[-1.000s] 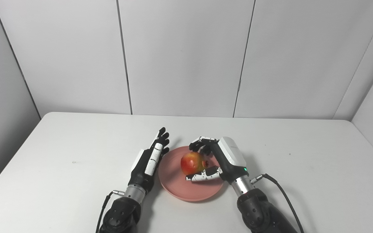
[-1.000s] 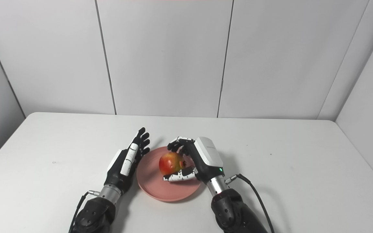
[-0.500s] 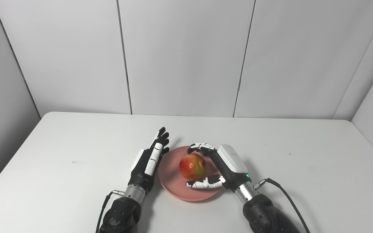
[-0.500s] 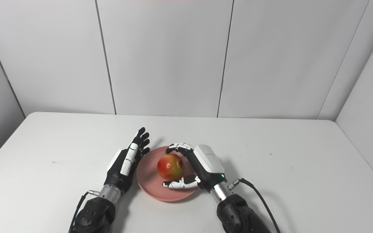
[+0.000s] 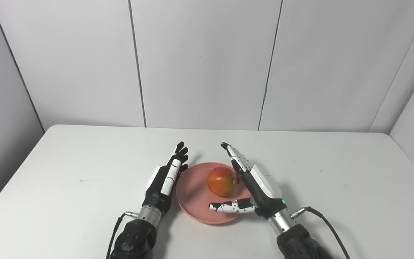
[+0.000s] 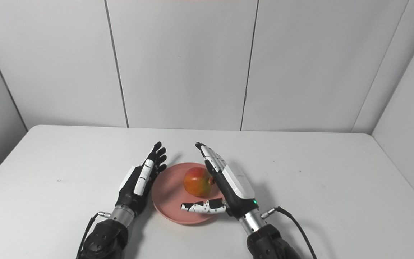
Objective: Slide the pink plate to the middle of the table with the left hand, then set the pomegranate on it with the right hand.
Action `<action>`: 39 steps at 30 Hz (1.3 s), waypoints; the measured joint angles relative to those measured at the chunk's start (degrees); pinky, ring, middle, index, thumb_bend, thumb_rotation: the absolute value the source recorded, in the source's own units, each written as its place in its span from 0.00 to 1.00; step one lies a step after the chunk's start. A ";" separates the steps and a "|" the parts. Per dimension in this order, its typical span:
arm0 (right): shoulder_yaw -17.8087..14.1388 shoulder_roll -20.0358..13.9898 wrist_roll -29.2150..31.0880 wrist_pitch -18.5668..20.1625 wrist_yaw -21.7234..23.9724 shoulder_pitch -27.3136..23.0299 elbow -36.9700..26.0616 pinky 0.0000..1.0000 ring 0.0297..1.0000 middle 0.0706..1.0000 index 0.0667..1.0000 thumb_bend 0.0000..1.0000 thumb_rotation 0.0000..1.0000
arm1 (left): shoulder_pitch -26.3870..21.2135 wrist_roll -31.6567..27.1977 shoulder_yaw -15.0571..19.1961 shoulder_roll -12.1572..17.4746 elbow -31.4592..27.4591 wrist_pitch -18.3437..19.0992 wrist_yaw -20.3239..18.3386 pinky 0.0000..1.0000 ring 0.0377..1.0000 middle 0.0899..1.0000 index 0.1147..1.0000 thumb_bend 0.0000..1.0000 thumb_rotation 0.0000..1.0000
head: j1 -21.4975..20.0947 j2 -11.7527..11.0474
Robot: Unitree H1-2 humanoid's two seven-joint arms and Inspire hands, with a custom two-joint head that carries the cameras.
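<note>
Pink plate [image 5: 196, 201] on a white table [image 5: 67, 172]. The pomegranate [image 5: 221, 181] is red, yellow-orange at three o'clock. Both hands, left [image 5: 164, 180] and right [image 5: 255, 181], are black-and-white. Grey wall [image 5: 203, 61].

plate [image 5: 196, 210]: mid-table [image 5: 67, 162], toward the near edge
pomegranate [image 5: 221, 181]: on plate
left hand [image 5: 165, 178]: just left of plate
right hand [image 5: 255, 183]: just right of pomegranate

one pink plate [image 5: 196, 201], one pomegranate [image 5: 221, 181], two robot hands, one table [image 5: 67, 172]

Pomegranate [image 5: 221, 181] sits on pink plate [image 5: 193, 204], flanked by two spread-fingered robot hands.
</note>
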 measured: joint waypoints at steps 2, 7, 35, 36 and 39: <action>-0.43 -0.05 0.38 -0.01 -0.40 0.40 -0.87 0.89 1.00 1.00 1.00 0.64 0.55 | 0.00 0.00 -0.02 0.00 -0.01 0.00 0.02 0.96 0.99 1.00 1.00 0.59 1.00 | -0.09 -0.09; -1.85 -0.16 1.18 -0.13 -1.36 1.19 -3.20 0.90 1.00 1.00 1.00 0.64 0.60 | 0.01 -0.04 0.08 -0.03 0.01 0.00 -0.01 0.97 0.99 1.00 1.00 0.59 1.00 | -0.18 -0.09; -11.34 3.06 18.46 7.84 4.71 2.34 0.39 1.00 1.00 1.00 1.00 0.58 0.92 | -0.04 4.69 0.91 0.07 0.23 -0.18 6.70 0.93 0.97 1.00 1.00 0.64 1.00 | -1.32 0.79; -11.61 3.22 18.82 8.55 5.07 2.34 0.38 1.00 1.00 1.00 1.00 0.58 0.93 | -0.11 4.48 1.02 0.12 0.34 -0.21 6.65 0.93 0.98 1.00 1.00 0.64 1.00 | -1.32 0.79; -12.47 3.84 20.92 11.25 6.19 2.38 0.17 1.00 1.00 1.00 1.00 0.58 0.94 | -0.28 3.45 1.38 0.28 0.54 -0.22 6.27 0.95 0.99 1.00 1.00 0.63 1.00 | -1.49 0.88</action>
